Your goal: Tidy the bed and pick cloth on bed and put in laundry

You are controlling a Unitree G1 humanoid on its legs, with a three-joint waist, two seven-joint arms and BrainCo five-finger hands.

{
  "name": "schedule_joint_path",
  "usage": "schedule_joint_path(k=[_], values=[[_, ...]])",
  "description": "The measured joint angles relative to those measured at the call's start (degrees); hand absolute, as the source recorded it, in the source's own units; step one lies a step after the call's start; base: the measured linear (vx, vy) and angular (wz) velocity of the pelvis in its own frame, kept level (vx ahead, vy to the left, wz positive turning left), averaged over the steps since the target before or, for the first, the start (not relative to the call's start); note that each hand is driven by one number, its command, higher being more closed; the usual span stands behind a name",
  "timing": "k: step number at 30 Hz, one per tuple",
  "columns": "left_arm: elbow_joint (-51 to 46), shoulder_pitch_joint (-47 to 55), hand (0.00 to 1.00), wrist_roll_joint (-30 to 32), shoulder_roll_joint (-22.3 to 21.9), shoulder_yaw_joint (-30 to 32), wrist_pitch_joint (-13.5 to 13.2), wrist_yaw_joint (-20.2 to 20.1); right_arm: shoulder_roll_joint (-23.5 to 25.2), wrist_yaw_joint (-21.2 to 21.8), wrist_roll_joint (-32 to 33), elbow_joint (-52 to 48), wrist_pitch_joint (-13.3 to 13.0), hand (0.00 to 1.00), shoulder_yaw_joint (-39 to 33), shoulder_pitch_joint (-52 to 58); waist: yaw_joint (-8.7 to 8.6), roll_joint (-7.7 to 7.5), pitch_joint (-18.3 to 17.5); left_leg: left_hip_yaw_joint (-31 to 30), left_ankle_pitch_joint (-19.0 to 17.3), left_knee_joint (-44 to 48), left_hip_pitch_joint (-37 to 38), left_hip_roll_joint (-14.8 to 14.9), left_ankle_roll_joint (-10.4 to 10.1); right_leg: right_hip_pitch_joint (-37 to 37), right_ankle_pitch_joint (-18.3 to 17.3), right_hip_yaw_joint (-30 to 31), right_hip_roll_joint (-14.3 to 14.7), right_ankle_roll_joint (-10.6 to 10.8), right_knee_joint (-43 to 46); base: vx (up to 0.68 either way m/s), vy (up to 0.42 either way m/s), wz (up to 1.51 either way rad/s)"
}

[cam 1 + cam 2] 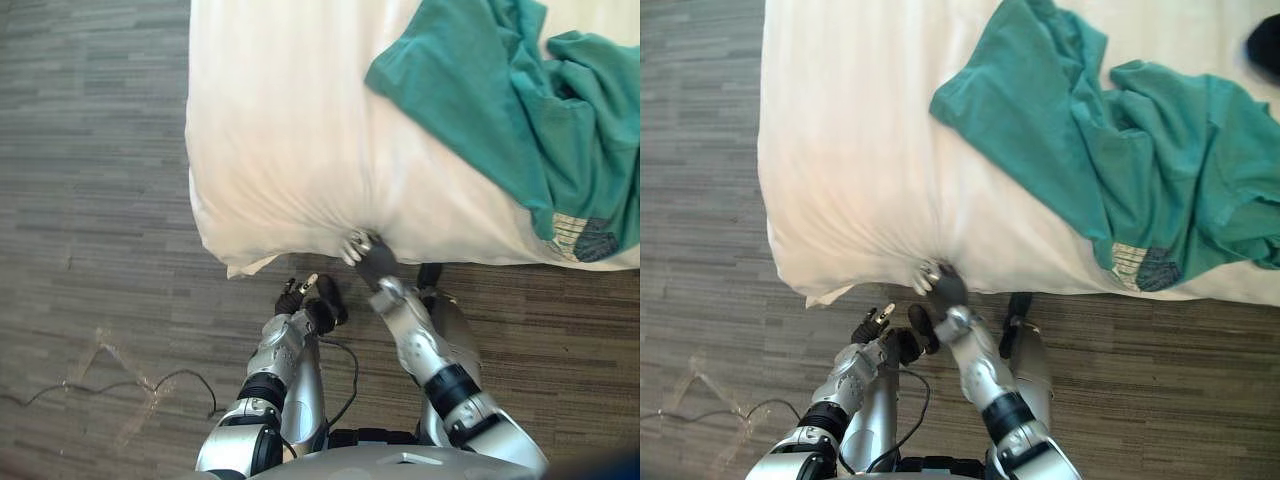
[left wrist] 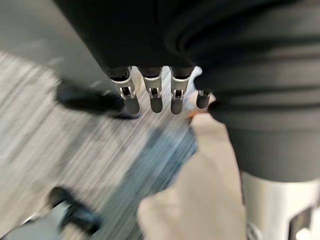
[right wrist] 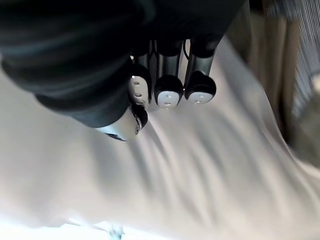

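My right hand (image 1: 366, 258) is at the near edge of the white bed cover (image 1: 290, 150), at about 6 o'clock on the bed. Its fingers (image 3: 167, 95) are curled in, and the folds in the cover all run to that one spot, so I think it is pinching the cover. My left hand (image 1: 298, 292) hangs just below that edge, over the floor (image 1: 90, 200). Its fingers (image 2: 156, 97) are loose and straight, with nothing in them.

The green cloth (image 1: 500, 110) lies on top of the cover, at about 1 o'clock from my right hand and well apart from it. Neither hand touches it.

I think the cloth is soft, light and floppy. It will not break or slip, but it will sag and trail when I lift it. The best place to grab looks like the bumpy heap of folds in its middle, where there is plenty to close my fingers on. The smooth flat part lies tight on the cover, so there I could pinch the white cover too by mistake.

The cloth's long way runs from about 10 o'clock to 4 o'clock. A flat corner points to 10 o'clock. The 4 o'clock end, with a pale striped patch, reaches the near edge of the bed.
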Motion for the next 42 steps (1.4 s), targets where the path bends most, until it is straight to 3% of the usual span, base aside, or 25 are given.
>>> schedule_joint_path(k=[3,5,6,9,13,17,23,26,30,33,38,42], values=[[1.12,1.74,0.00,0.02,0.35,-2.10,1.63,-0.09,-3.95,3.64,-1.32,1.23,-0.10,1.00,-5.47,6.89,-1.21,-1.97,-0.33,2.51,-1.16,-1.79,6.19,0.73,-0.65,4.91,0.48,1.33,1.14,-0.17,-2.31,0.11,0.048,-0.41],[1.11,2.21,0.00,0.06,0.84,-3.05,1.63,-0.27,-3.87,5.10,-3.63,1.70,0.24,1.00,-6.48,8.67,-1.21,-2.31,-0.52,2.88,-1.16,-2.96,8.47,0.73,-1.05,6.79,0.45,1.38,1.43,-0.14,-3.10,0.14,0.013,-0.17],[1.13,2.92,0.00,0.12,1.19,-3.23,1.72,-0.62,-3.78,6.61,-7.04,3.29,0.55,0.00,-7.57,10.33,-1.47,-2.72,-1.12,3.05,-1.01,-4.58,10.87,0.56,-1.57,9.00,0.02,1.19,1.55,0.26,-3.77,0.15,-0.007,-0.04],[1.76,5.57,0.00,0.61,2.50,-3.20,2.34,-2.06,-3.39,7.62,-13.49,8.58,0.39,0.00,-10.10,11.40,-1.85,-3.44,-4.93,3.05,0.68,-8.84,13.92,-0.57,-1.97,11.59,-0.11,0.48,1.55,0.57,-5.92,0.18,-0.014,0.07],[4.89,9.95,0.00,2.93,3.98,-2.57,4.37,-4.85,-5.39,7.52,-18.87,20.26,-1.46,0.00,-16.14,12.40,-2.01,-2.42,-11.26,2.72,3.11,-17.67,21.90,-3.46,-2.61,20.09,0.74,-1.34,1.86,1.79,-13.08,0.25,0.018,0.15],[7.33,11.19,0.00,2.99,4.91,0.54,6.16,-5.64,-5.95,7.46,-22.32,24.90,-2.00,0.00,-19.49,14.69,-2.15,-1.75,-13.50,2.69,3.47,-21.44,26.67,-4.64,-2.80,23.77,0.36,-2.06,1.80,1.87,-13.86,0.17,0.045,0.01],[8.43,14.96,0.00,9.92,7.63,2.74,8.62,-5.68,-4.88,3.48,-36.01,26.72,-4.04,0.00,-22.00,18.41,-1.99,-3.48,-17.24,2.58,3.98,-25.85,34.44,-5.75,-3.82,26.59,-6.58,-2.17,1.24,1.28,-5.72,0.08,-0.021,0.01],[8.80,15.31,0.00,12.26,7.92,2.73,9.42,-5.19,-5.14,1.10,-42.31,27.26,-4.51,0.00,-22.31,18.31,-1.78,-3.45,-18.39,2.90,4.39,-26.76,36.15,-5.36,-4.53,27.59,-7.53,-2.67,1.67,1.34,-5.66,0.03,-0.071,-0.06],[8.80,15.98,0.00,14.14,7.45,2.64,9.49,-4.26,-5.99,-0.13,-44.48,29.03,-2.87,0.00,-22.34,18.50,-1.83,-1.58,-19.45,3.44,4.77,-28.21,37.65,-4.69,-4.97,30.97,-4.43,-2.57,3.66,1.94,-12.11,0.00,-0.016,-0.12],[8.86,16.58,0.00,18.23,7.45,2.58,10.02,-3.47,-6.16,-0.58,-44.44,29.12,-2.59,0.00,-22.02,18.42,-1.77,-1.30,-20.02,4.70,4.80,-28.75,37.90,-4.76,-4.93,32.95,-0.89,-1.84,4.66,2.17,-17.85,-0.04,0.040,-0.22],[8.73,17.72,0.00,23.06,8.27,3.14,8.79,0.38,-6.16,-1.28,-44.37,29.48,-1.85,0.00,-21.20,18.45,-1.09,-2.70,-20.48,5.41,4.65,-26.62,37.77,-5.34,-4.82,33.76,2.63,1.60,5.15,2.12,-22.98,-0.05,0.017,-0.31],[8.64,18.33,0.00,22.92,7.66,6.83,6.73,1.33,-6.81,-1.53,-44.37,29.51,-1.83,0.00,-21.12,17.74,-0.22,-2.76,-20.27,-1.83,2.59,-15.66,34.70,-4.44,-2.86,32.86,2.57,7.62,5.54,1.53,-22.76,-0.06,-0.023,-0.75]])
